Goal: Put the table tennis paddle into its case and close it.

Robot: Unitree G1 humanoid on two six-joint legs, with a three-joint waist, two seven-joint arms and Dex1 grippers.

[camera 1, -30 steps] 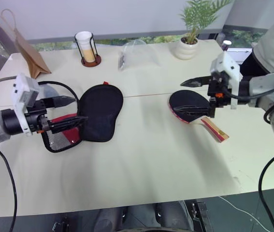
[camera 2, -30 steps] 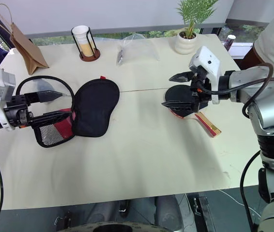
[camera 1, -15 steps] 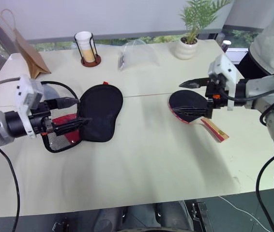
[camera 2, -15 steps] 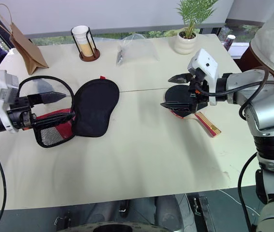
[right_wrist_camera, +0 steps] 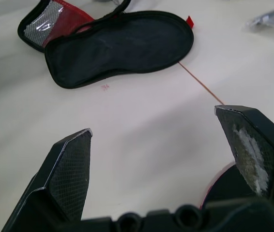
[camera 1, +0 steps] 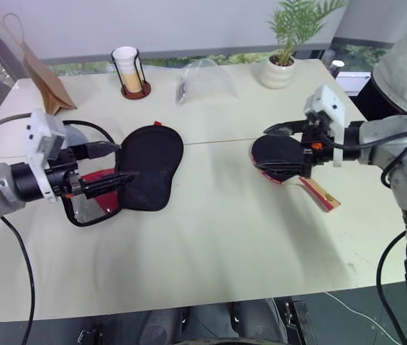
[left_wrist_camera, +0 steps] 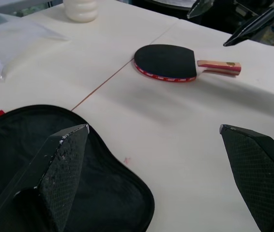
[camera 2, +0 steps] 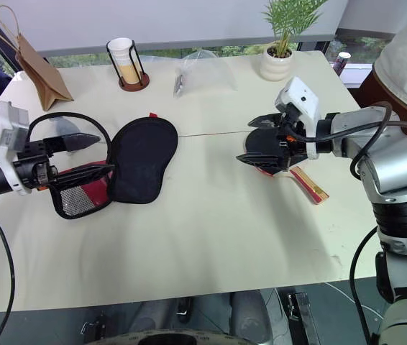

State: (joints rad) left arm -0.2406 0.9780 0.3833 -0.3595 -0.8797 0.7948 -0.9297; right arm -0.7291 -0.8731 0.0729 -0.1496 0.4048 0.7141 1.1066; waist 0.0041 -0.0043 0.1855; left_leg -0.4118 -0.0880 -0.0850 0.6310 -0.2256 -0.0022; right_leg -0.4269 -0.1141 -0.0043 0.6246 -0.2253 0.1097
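Note:
The table tennis paddle (camera 1: pixel 281 149) lies flat on the table at the right, black face up, its tan handle (camera 1: pixel 321 192) pointing toward the front right. My right gripper (camera 1: pixel 263 149) hovers open over the blade's left edge, holding nothing. The black case (camera 1: pixel 149 167) lies at the left, its red panel and mesh pocket (camera 1: pixel 88 205) at the near-left end. My left gripper (camera 1: pixel 125 161) is open well above the case, with nothing between its fingers. The left wrist view shows the paddle (left_wrist_camera: pixel 166 61) beyond the case (left_wrist_camera: pixel 105 193).
Along the far edge of the table stand a brown paper bag (camera 1: pixel 42 80), a cup holder with cups (camera 1: pixel 130 72), a clear plastic bag (camera 1: pixel 203 79) and a potted plant (camera 1: pixel 282 65). A dark bin with a whitish bag over it stands at the far right. Bare tabletop (camera 1: pixel 218 237) lies between case and paddle.

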